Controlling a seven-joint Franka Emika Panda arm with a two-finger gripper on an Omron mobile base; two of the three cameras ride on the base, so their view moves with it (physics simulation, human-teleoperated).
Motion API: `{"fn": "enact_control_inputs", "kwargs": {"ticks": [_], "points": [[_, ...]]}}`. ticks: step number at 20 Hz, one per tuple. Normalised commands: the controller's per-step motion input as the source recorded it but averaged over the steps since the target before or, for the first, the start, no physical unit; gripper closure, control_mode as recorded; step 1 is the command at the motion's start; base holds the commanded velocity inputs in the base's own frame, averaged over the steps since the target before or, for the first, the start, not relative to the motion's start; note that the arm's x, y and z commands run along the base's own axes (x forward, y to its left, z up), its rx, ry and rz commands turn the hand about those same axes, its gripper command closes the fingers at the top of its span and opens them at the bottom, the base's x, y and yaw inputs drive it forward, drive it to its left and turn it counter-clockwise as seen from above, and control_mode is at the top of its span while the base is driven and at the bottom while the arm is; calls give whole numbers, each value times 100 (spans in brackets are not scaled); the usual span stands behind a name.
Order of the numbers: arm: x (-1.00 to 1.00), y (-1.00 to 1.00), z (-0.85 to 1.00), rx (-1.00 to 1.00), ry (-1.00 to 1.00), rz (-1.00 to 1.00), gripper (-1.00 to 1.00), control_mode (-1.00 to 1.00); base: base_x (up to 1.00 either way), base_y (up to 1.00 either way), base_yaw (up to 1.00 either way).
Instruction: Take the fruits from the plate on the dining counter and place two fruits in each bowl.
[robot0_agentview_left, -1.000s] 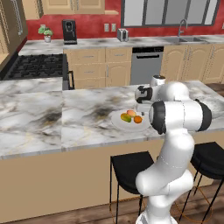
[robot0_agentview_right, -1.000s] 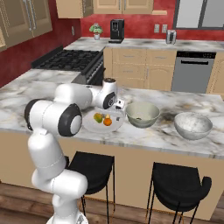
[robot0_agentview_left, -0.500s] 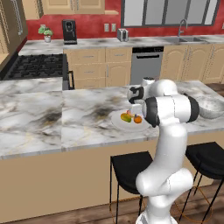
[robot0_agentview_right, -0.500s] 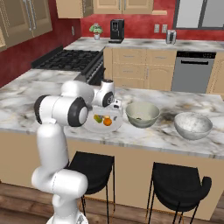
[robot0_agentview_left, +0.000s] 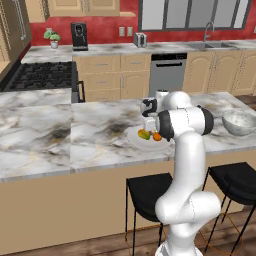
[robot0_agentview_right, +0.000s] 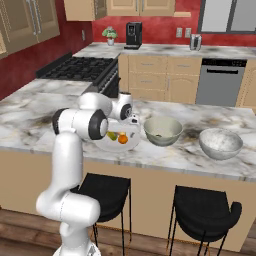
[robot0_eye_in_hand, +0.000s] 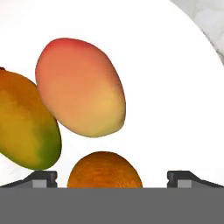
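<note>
— Fruits on the smooth white plate (robot0_eye_in_hand: 166, 87): what shapes?
— Oval peach-red fruit (robot0_eye_in_hand: 81, 87), yellow-green fruit (robot0_eye_in_hand: 24, 124) touching it, round dimpled orange fruit (robot0_eye_in_hand: 105, 170) between the tool's (robot0_eye_in_hand: 111, 177) spread fingertips, on the white plate.

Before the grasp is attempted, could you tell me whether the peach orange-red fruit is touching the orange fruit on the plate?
Apart. The hand view shows a strip of white plate between the peach orange-red fruit and the orange fruit.
</note>
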Motion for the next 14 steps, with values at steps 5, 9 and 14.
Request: {"fn": "enact_control_inputs", "kwargs": {"ticks": [5, 9, 14], "points": [[0, 0, -34, 0, 0, 0, -100, -100, 0, 0, 0], [-12, 0, -37, 0, 0, 0, -100, -100, 0, 0, 0], [-35, 0, -28, 0, -3, 0, -100, -100, 0, 0, 0]]}}
